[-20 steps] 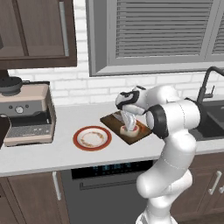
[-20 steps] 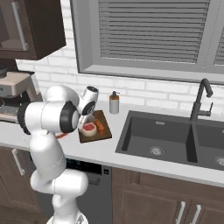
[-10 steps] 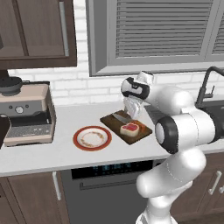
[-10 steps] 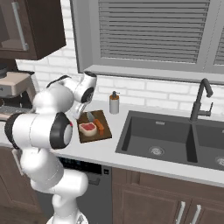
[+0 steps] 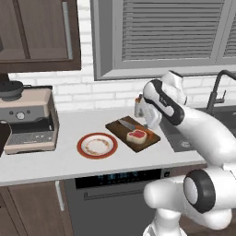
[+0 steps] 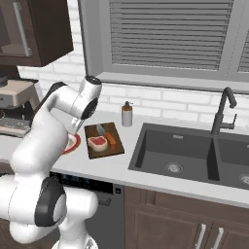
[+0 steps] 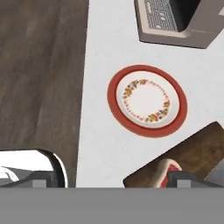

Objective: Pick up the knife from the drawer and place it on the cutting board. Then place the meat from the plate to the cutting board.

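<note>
White hand (image 5: 146,120) higher above meat (image 5: 136,135)

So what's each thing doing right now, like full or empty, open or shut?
Red-rimmed round plate: empty, on the counter.
Dark brown wooden cutting board: holds the steak and knife.
Red raw steak: lying on the board.
Orange-handled knife: lying on the board beside the steak.
Gripper: open, holding nothing.

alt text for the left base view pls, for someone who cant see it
The meat and the knife lie on the cutting board on a white counter, with the empty plate just left of the board. The white arm rises at right; a coffee machine stands far left.
</note>
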You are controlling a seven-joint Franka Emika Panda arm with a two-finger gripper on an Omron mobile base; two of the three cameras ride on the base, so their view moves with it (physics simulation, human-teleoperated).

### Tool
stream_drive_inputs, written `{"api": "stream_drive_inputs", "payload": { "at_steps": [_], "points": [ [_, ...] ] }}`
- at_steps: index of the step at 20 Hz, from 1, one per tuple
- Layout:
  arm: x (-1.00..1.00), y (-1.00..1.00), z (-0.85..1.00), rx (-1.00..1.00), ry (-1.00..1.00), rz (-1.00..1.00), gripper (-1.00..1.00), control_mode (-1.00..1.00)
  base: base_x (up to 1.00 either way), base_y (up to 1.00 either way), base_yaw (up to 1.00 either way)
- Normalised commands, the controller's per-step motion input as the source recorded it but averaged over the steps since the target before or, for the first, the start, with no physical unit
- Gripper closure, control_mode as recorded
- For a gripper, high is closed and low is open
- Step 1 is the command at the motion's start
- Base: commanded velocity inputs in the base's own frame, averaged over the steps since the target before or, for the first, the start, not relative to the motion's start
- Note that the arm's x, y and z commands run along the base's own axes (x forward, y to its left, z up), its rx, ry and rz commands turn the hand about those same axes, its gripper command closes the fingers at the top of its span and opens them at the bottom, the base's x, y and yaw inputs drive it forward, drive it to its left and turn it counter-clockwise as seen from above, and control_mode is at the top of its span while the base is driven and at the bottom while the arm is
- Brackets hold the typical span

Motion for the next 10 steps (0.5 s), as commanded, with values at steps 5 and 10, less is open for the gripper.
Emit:
{"api": "stream_drive_inputs", "payload": {
  "at_steps": [5,10],
  "points": [
    [-1.00,0.00,0.73,0.03,-0.11,-0.21,-1.00,-1.00,0.00,0.00,0.00],
    [-1.00,0.00,0.73,0.00,-0.07,-0.25,-1.00,-1.00,0.00,0.00,0.00]
  ]
}}
